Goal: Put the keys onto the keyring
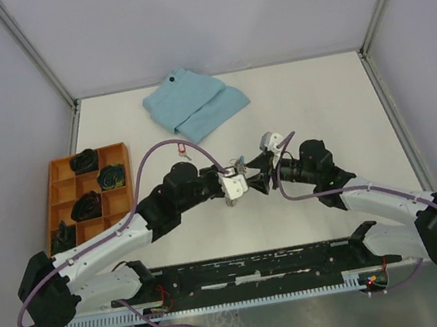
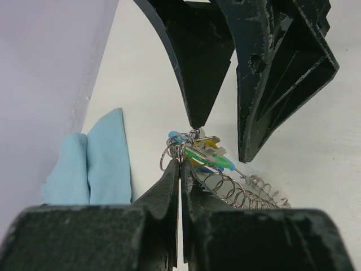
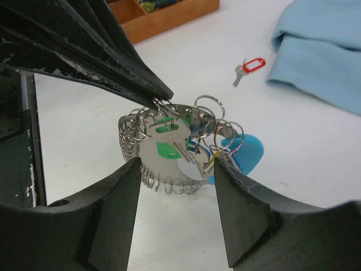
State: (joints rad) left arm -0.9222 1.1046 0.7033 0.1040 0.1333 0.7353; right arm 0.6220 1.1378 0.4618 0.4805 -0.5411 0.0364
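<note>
The left gripper (image 2: 180, 167) is clenched on one wire ring of the keyring (image 3: 169, 144) and holds it well above the table (image 1: 318, 105). The right gripper (image 3: 177, 162) stands released, its jaws spread either side of the hanging bundle and touching nothing.

At the keyring hangs the green-tagged key (image 3: 167, 148), which seems threaded on a ring, though the tangle of loops makes that hard to confirm. A blue tag (image 3: 249, 152) and a small yellow tag (image 2: 207, 144) sit beside it. The coiled grey chain sags below.

The red-tagged key (image 3: 250, 65) lies alone on the table, well apart from the keyring and near the folded light-blue cloth (image 1: 196, 104).

That makes four coloured key tags: three at the ring and one loose.

At the left edge stands one orange tray (image 1: 61, 183) of small compartments. Four of them each hold a dark bundle (image 1: 86, 205), too small to identify.

Only the top view shows the whole tray. Only the wrist views show the rings and tags up close.
</note>
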